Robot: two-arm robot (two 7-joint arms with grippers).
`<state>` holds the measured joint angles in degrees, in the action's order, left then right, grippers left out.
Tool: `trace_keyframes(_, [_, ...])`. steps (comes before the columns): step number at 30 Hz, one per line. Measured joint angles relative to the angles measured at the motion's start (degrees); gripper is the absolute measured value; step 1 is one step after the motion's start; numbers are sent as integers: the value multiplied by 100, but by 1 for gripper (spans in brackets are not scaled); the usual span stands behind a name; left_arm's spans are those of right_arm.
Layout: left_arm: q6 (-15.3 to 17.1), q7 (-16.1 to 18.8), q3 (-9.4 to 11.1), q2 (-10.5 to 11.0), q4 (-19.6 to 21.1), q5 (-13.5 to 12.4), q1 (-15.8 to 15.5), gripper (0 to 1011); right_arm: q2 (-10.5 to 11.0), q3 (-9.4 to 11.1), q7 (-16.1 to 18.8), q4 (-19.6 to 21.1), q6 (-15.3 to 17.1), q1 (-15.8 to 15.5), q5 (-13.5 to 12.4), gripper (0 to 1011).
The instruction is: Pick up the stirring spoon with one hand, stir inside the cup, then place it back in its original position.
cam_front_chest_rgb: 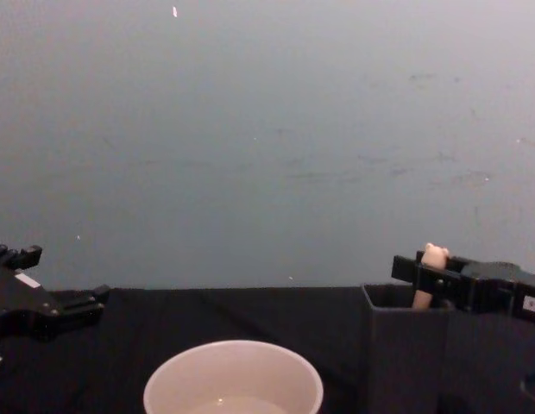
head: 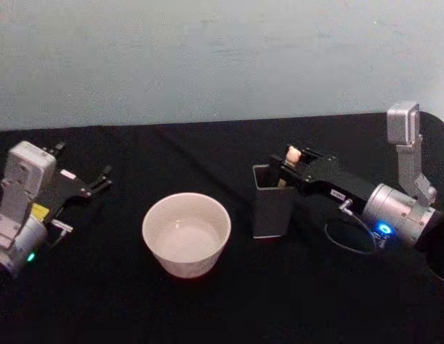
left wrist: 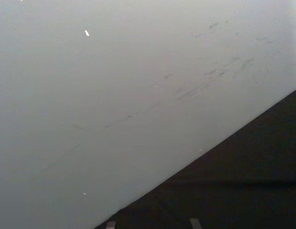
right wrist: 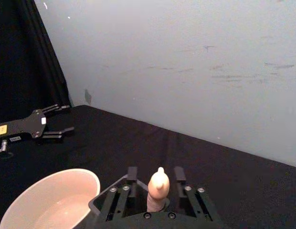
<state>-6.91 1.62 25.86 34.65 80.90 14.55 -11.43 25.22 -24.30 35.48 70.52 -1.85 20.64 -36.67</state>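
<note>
The right end effector (head: 290,162) reaches in level from the robot's right, with its jaws on either side of the top of the stirring spoon (head: 293,154). The spoon stands nearly upright in the dark grey holder (head: 271,208), long axis vertical and the little bear head poking just above the rim. In the right wrist view a thin gap shows on each side of the peach handle, so I'd judge the jaws slightly spread and straddling the handle rather than pinching it, though contact lower down is hard to rule out. This arm is plainly the nearer one. Once the jaws press together, the way out looks to be straight up along the handle and then across toward the robot's left, where the cup (head: 186,229) sits near the holder on the black tabletop (head: 208,154). The left end effector (head: 102,179) rests well apart on the far left, fingers spread and holding nothing. The spoon's metal neck and bowl are hidden inside the holder, and I can't tell whether the cup holds liquid.
</note>
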Motion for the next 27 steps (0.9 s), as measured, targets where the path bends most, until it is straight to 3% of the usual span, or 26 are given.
trace_keyframes(3, [0,0,0,0,0,0,0,1001,0,0,0,0,0,0,-1,403])
trace_keyframes(10, [0,0,0,0,0,0,0,1002,0,0,0,0,0,0,-6,211])
trace_keyframes(27, [0,0,0,0,0,0,0,1001,38,-6,16,81,-76,19,97,211])
